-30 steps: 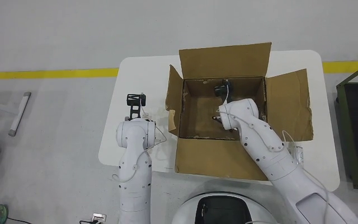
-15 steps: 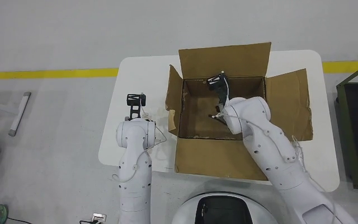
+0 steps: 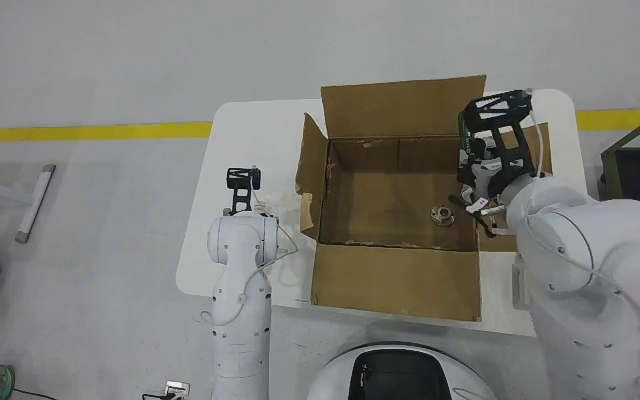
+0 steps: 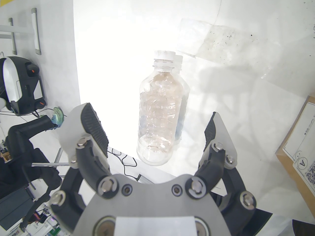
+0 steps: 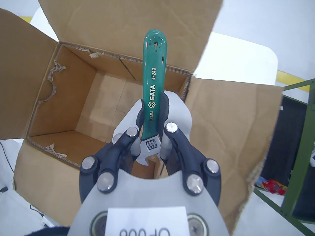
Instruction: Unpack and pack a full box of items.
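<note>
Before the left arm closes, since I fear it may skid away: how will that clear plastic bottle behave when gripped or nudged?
The bottle seems to lie on its side and is round-bodied, so a nudge would probably roll it. Its thin, ribbed, clear wall likely dents under a hard squeeze. With the left gripper open before it, smooth plastic may slip.

Grey floor [image 3: 100,60], yellow line [image 3: 100,130], white table [image 3: 250,140]

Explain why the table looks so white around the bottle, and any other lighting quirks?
Left wrist view: glare washes out the table around the bottle, whose shadow falls beside it. Right wrist view: box interior shaded, wrench handle glints.
</note>
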You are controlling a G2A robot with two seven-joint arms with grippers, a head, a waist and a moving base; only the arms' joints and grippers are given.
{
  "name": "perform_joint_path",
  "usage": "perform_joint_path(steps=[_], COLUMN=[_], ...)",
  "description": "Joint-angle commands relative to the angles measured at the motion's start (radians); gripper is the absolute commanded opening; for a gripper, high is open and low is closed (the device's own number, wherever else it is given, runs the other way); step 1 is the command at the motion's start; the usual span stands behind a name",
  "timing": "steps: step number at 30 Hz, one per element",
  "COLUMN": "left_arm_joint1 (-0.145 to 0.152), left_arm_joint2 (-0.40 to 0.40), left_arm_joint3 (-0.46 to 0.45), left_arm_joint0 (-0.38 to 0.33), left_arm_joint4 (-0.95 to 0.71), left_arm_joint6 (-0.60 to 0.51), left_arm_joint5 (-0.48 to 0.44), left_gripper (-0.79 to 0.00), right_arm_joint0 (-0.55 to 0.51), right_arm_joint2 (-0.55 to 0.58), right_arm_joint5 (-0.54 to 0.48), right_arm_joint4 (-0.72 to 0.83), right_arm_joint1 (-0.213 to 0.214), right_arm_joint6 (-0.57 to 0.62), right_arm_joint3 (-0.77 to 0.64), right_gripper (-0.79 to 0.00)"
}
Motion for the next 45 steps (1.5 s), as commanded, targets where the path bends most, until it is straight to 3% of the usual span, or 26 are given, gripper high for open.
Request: perform_joint_path(steps=[1,14,17,23,28,32,37,39,45], left_arm_joint1=[0.000,0.000,0.000,0.000,0.000,0.000,0.000,0.000,0.000], left_arm_joint2=[0.000,0.000,0.000,0.000,0.000,0.000,0.000,0.000,0.000], left_arm_joint3=[0.000,0.000,0.000,0.000,0.000,0.000,0.000,0.000,0.000], left_arm_joint0=[0.000,0.000,0.000,0.000,0.000,0.000,0.000,0.000,0.000], left_arm_joint4=[0.000,0.000,0.000,0.000,0.000,0.000,0.000,0.000,0.000], left_arm_joint6=[0.000,0.000,0.000,0.000,0.000,0.000,0.000,0.000,0.000], left_arm_joint5=[0.000,0.000,0.000,0.000,0.000,0.000,0.000,0.000,0.000], left_gripper=[0.000,0.000,0.000,0.000,0.000,0.000,0.000,0.000,0.000], right_arm_joint0=[-0.022,-0.036,-0.061,-0.050,-0.055,-0.142,-0.326,-0.399,-0.615], right_arm_joint2=[0.039,0.058,0.070,0.223,0.412,0.554,0.675,0.699,0.686], right_arm_joint5=[-0.001,-0.005,-0.003,0.014,-0.075,-0.151,-0.223,-0.260,-0.239], right_arm_joint4=[0.013,0.024,0.035,0.093,0.143,0.199,0.271,0.267,0.307], right_arm_joint1=[0.003,0.004,0.006,0.015,0.034,0.046,0.051,0.052,0.040], right_arm_joint6=[-0.001,0.000,-0.070,-0.100,-0.046,0.007,0.039,0.020,-0.046], right_arm_joint3=[-0.031,-0.036,-0.049,-0.107,-0.107,-0.107,-0.107,-0.107,-0.107], right_gripper=[-0.785,-0.785,-0.785,-0.785,-0.785,-0.785,-0.785,-0.785,-0.785])
